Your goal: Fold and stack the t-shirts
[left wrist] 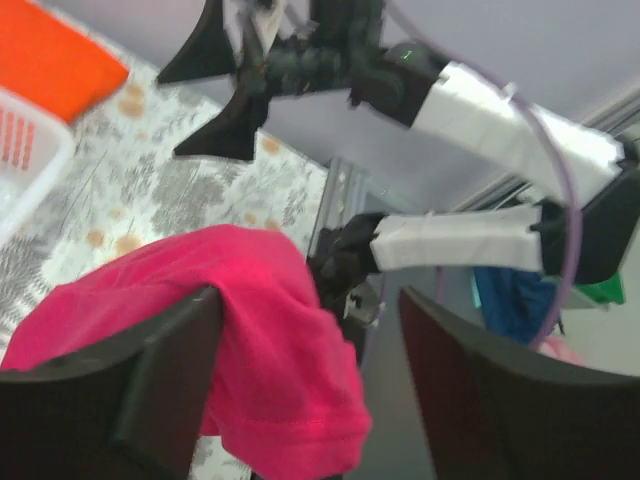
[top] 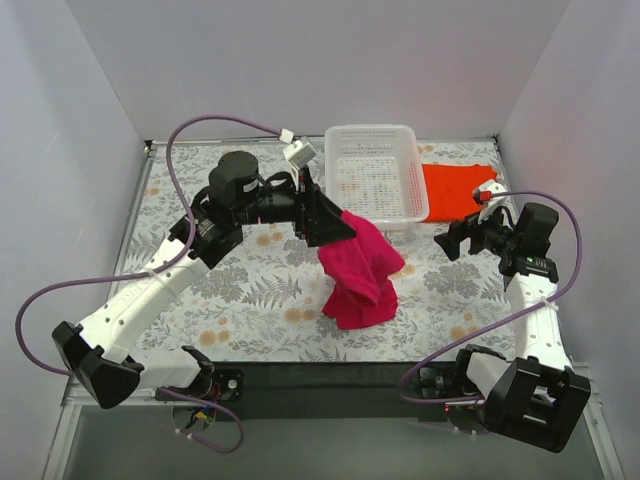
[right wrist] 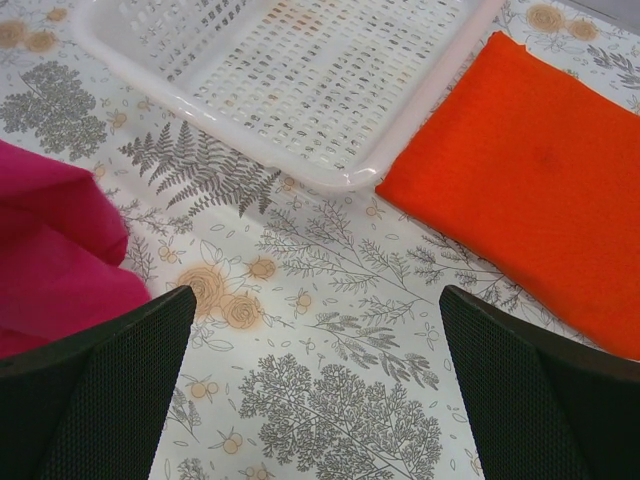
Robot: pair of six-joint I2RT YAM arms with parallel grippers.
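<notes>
The magenta-pink t-shirt [top: 362,275] falls crumpled from my opening left gripper [top: 334,216] down to the table's middle. In the left wrist view the shirt [left wrist: 250,330] is partly hidden behind one finger [left wrist: 160,380] while the jaws of that gripper [left wrist: 310,296] stand wide apart. The orange-red t-shirt [top: 455,190] lies folded flat at the back right, beside the basket; it also shows in the right wrist view [right wrist: 540,180]. My right gripper [top: 450,240] is open and empty [right wrist: 318,300], above the table just in front of the orange shirt.
A white perforated basket [top: 333,170] stands empty at the back centre, its rim [right wrist: 300,172] touching the orange shirt's edge. The floral tablecloth [top: 220,290] covers the table. White walls enclose three sides.
</notes>
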